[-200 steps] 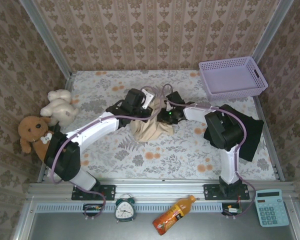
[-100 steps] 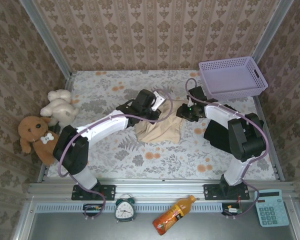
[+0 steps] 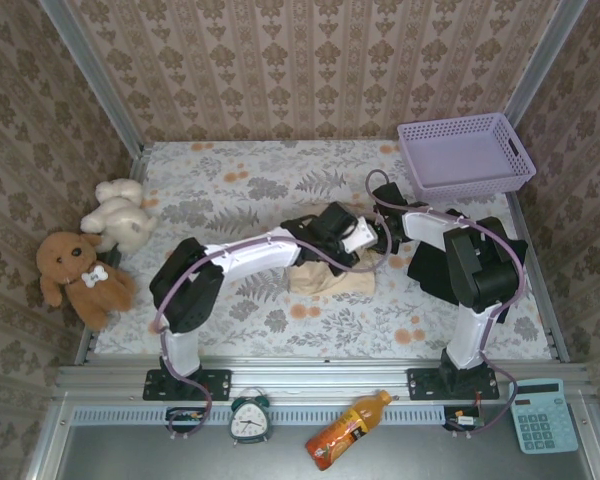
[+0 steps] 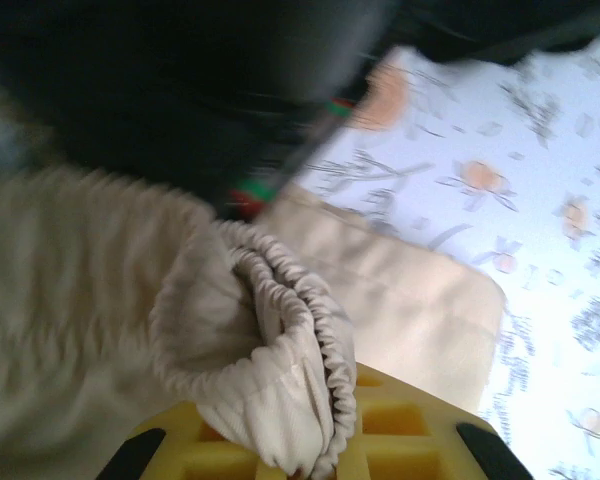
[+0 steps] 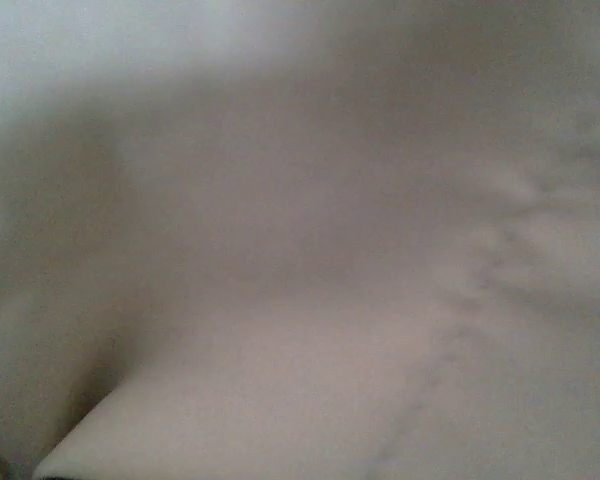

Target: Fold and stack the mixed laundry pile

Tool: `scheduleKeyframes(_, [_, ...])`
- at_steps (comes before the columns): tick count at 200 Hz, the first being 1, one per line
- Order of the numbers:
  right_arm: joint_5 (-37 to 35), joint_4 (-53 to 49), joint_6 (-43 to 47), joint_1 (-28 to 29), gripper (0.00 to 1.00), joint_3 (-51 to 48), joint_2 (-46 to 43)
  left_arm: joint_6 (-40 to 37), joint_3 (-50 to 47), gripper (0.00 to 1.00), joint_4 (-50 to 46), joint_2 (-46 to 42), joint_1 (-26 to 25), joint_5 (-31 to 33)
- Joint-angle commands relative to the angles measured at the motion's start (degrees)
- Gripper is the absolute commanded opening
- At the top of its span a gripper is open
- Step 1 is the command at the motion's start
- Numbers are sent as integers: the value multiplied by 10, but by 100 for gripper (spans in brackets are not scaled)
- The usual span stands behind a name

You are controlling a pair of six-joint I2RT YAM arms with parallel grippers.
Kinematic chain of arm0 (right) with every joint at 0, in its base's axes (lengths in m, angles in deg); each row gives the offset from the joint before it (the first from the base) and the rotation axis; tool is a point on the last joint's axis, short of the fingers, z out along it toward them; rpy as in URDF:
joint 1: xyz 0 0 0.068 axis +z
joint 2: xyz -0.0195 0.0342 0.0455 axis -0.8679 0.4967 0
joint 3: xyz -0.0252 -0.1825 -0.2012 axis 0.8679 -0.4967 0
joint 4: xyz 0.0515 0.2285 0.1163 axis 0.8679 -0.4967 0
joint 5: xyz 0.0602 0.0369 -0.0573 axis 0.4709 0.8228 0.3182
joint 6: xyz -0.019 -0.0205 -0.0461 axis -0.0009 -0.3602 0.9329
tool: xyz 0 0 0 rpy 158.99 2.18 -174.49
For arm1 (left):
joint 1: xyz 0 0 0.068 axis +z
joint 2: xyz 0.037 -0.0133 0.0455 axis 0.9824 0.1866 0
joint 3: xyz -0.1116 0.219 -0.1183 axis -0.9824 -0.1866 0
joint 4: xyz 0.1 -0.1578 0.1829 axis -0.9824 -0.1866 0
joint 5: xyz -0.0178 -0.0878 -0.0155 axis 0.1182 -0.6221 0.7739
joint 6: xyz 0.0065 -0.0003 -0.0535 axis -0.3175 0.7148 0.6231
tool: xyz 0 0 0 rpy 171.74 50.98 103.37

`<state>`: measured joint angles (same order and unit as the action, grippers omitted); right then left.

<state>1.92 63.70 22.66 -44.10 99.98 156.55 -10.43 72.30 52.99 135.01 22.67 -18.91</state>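
Since 1 s ago beige garment (image 3: 332, 280) slid toward 4 o'clock, lying compact mid-surface (image 3: 230, 190). L claw (image 4: 305, 455) pinches its elastic hem. R claw (image 3: 382, 236) at garment's 2 o'clock, grip can't tell.

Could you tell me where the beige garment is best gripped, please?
Probably its gathered elastic edge, from above: it bunches into a thick ridge, while the rest of the garment lies flat. The left gripper is shut there.

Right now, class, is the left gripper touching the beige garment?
Touching. The left wrist view shows the gathered elastic edge of the beige garment clamped in the left gripper, with the cloth running straight into its shut jaws.
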Motion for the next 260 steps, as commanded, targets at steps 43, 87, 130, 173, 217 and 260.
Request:
scheduleKeyframes(43, [2,-24,2,-3,28,-8,17,45,-37,100,18,-77,-6,12])
scheduleKeyframes(87, [-1,-76,30,-20,33,17,-53,121,-130,100,101,-240,71,77])
scheduleKeyframes(130, [-12,-132,57,-12,33,41,-143,258,-240,41,195,-280,197,-44])
scheduleKeyframes(173, [20,-77,31,60,29,32,-175,295,-270,0,232,-214,206,-92])
scheduleKeyframes(217, [60,29,-47,56,23,-2,-82,302,-261,0,258,-103,210,-90])
scheduleKeyframes(260, [47,74,-75,18,21,-1,33,318,-218,0,221,-11,215,-113])
